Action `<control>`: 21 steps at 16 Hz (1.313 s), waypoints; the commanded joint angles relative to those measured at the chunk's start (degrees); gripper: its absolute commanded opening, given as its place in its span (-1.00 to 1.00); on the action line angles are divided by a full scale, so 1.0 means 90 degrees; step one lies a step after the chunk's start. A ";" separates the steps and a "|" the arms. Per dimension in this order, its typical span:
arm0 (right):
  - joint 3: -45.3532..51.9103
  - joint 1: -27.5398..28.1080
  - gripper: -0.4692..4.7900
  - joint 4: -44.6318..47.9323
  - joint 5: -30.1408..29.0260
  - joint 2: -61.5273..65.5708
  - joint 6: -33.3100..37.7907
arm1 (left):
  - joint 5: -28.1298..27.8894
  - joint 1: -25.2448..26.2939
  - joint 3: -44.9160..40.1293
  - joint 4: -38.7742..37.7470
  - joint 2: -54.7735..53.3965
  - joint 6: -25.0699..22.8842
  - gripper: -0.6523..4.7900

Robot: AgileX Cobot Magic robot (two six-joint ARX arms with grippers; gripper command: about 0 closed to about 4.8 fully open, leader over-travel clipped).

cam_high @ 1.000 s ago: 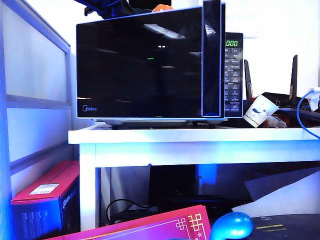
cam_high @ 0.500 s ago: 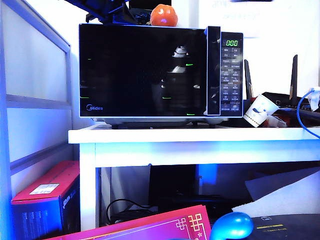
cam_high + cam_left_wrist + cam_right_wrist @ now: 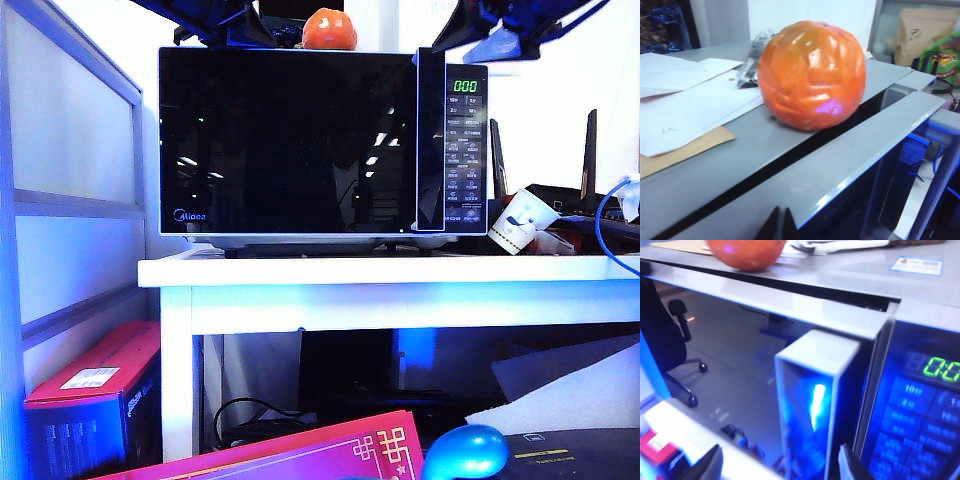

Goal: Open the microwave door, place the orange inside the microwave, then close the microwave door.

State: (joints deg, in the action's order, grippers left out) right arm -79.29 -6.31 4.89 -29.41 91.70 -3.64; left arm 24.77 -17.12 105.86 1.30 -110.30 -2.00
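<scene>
The microwave (image 3: 465, 150) stands on a white table, its display showing green digits. The microwave door (image 3: 290, 140) looks shut or nearly so; a thin dark gap runs along its top edge (image 3: 840, 165). The orange (image 3: 329, 30) (image 3: 811, 75) (image 3: 745, 252) rests on the microwave's roof. My left gripper (image 3: 781, 225) is shut and empty, hovering over the door's top edge, apart from the orange. My right gripper (image 3: 782, 467) is open at the upper right of the microwave, with the door's handle strip (image 3: 815, 405) (image 3: 430, 140) lying between its fingers, untouched.
Loose papers (image 3: 685, 95) and crumpled foil lie on the roof behind the orange. A white paper cup (image 3: 518, 225), router antennas (image 3: 588, 150) and a blue cable (image 3: 605, 225) sit right of the microwave on the white table (image 3: 380, 270). A red box (image 3: 95, 390) stands below.
A second ago the door stood swung partly out; it has since swung back against the body. My right arm has come into the exterior view at the upper right.
</scene>
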 commanded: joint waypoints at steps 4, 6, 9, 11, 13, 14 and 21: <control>-0.0034 0.0002 0.34 0.1239 -0.0005 0.0512 0.0386 | 0.0015 0.0010 0.0420 -0.0061 0.0056 0.0330 -0.78; -0.0041 0.0002 0.34 0.1515 -0.0155 0.0617 0.0551 | 0.0012 0.0010 0.0449 -0.0034 0.0138 0.0423 -0.78; -0.0041 0.0012 0.34 0.1644 -0.0510 0.0629 0.0549 | 0.0012 0.0010 0.0449 -0.0039 0.0163 0.0440 -0.78; -0.0046 0.0015 0.34 0.1683 -0.0780 0.0663 0.0578 | 0.0015 0.0010 0.0449 -0.0039 0.0165 0.0440 -0.78; -0.0046 0.0017 0.34 0.1678 -0.0308 0.0668 0.0576 | 0.0015 0.0010 0.0449 -0.0044 0.0175 0.0444 -0.78; -0.0049 0.0017 0.34 0.1727 -0.0112 0.0670 0.0573 | 0.0015 0.0010 0.0449 -0.0041 0.0175 0.0444 -0.78; -0.0680 0.0032 0.34 0.1632 -0.1212 0.1134 0.0622 | 0.0010 0.0010 0.0447 -0.0044 0.0175 0.0454 -0.78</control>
State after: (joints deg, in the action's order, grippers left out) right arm -84.79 -6.00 19.40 -36.49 102.13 1.74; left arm 24.73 -16.91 109.60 0.19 -109.16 2.02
